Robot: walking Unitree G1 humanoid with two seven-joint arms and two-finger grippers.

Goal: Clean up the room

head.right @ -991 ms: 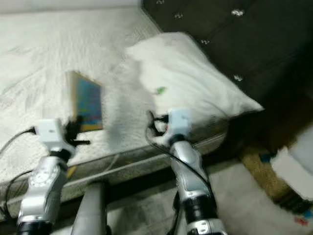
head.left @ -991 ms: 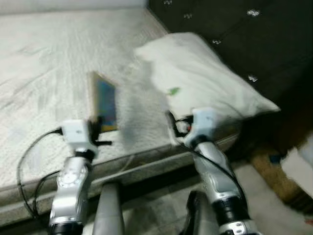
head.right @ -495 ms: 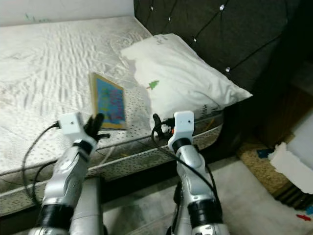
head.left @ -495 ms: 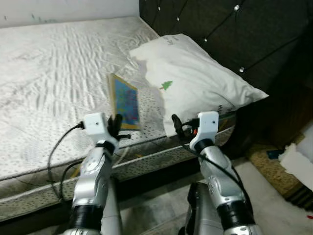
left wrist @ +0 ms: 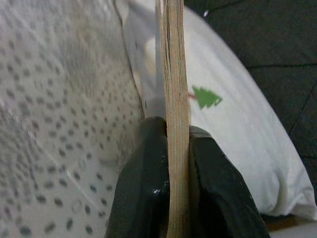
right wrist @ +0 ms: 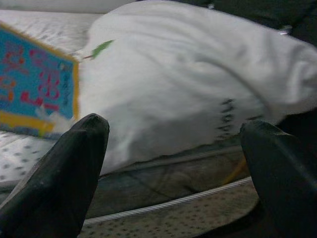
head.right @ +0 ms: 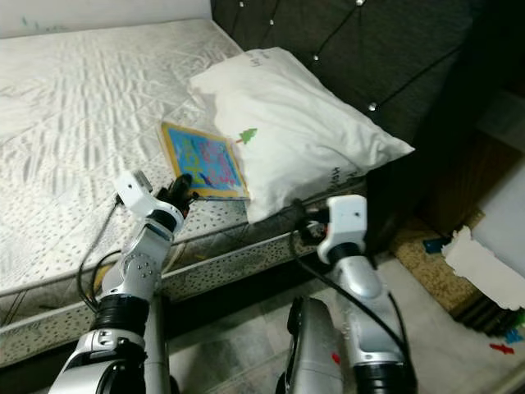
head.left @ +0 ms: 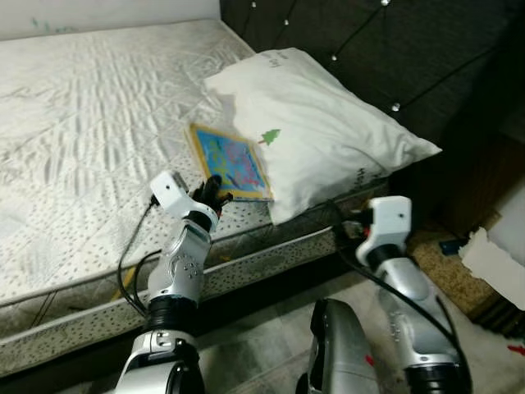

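A thin picture book (head.left: 232,162) with a blue cover and yellow border is held tilted above the bed, its far edge against the white pillow (head.left: 316,127). My left gripper (head.left: 212,194) is shut on the book's near edge; in the left wrist view the book's edge (left wrist: 175,99) runs upright between the two black fingers (left wrist: 143,193). My right gripper (head.left: 343,231) hangs open off the mattress's side, below the pillow's front corner, holding nothing. The right wrist view looks past its spread fingers (right wrist: 64,168) at the pillow (right wrist: 183,74) and the book's cover (right wrist: 34,84).
The bare quilted mattress (head.left: 82,115) stretches to the left. A dark tufted headboard (head.left: 394,49) stands behind the pillow. To the right, on the floor, lie a woven mat (head.left: 439,263) and white paper (head.left: 496,263).
The camera has swung and steadied. The book has gone from being held upright over the bed to being held tilted beside the pillow, still in my left gripper. My right arm has drawn back from the mattress edge.
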